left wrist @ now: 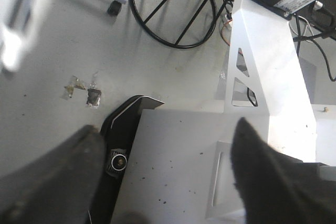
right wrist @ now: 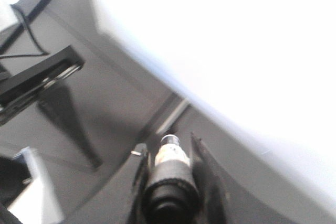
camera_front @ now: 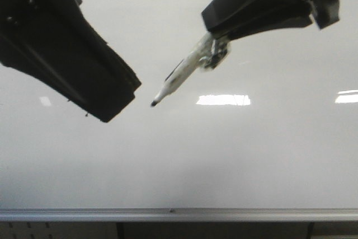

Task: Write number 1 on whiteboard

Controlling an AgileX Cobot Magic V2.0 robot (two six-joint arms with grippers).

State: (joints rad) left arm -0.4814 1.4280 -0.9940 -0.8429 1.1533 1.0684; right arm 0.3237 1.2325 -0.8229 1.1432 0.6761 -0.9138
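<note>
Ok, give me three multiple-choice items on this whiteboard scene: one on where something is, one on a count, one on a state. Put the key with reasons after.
1. Where is the marker's black tip in the front view?
A. Over the bare middle of the whiteboard
B. Resting on the silver rail
C. Hidden behind the left arm

2. How many black marker strokes show on the board?
A. Two
B. None
C. One

3. What is the state of the left tool?
A. Shut on a marker
B. Shut on an eraser
C. Open and empty

Key: 1 A, the tip sits well above the rail and clear of the left arm. 2 B, only bright light reflections mark the surface. 3 C, the left wrist view shows its fingers spread with nothing between; the right tool grips the marker.
</note>
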